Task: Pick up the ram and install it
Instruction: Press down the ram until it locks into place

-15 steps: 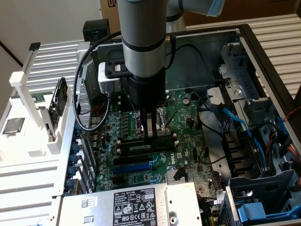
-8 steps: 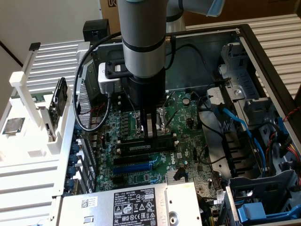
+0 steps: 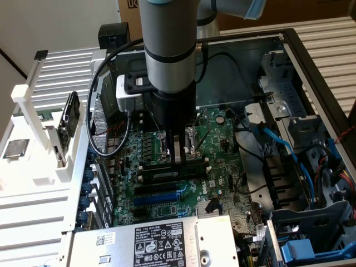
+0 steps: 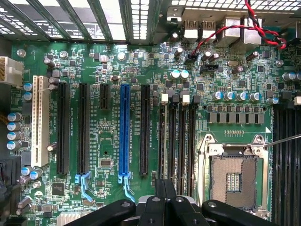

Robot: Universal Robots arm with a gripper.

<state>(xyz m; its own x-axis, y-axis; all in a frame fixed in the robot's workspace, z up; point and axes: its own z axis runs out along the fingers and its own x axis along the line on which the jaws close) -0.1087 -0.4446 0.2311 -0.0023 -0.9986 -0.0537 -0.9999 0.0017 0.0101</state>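
The ram [image 3: 71,119], a dark narrow circuit stick, stands on edge at the memory slots inside the case. My gripper [image 3: 177,158] holds it, inside the open computer case. It sits over the black memory slots [image 3: 169,167] beside the CPU socket [image 3: 192,142]. In the wrist view the black fingers [image 4: 157,193] are pressed together and shut on the thin ram stick between them. The memory slots [image 4: 176,141] with their pale end clips run straight out from the fingertips, with the ram stick at one of them.
A blue slot [image 4: 124,132] and black expansion slots [image 4: 63,127] lie beside the memory slots. The open CPU socket [image 4: 233,176] is on their other side. Blue cables [image 3: 278,147] and drive cages fill the case's right. A labelled metal box [image 3: 161,242] sits at the front, and a chip [image 3: 15,147] lies on the white rack.
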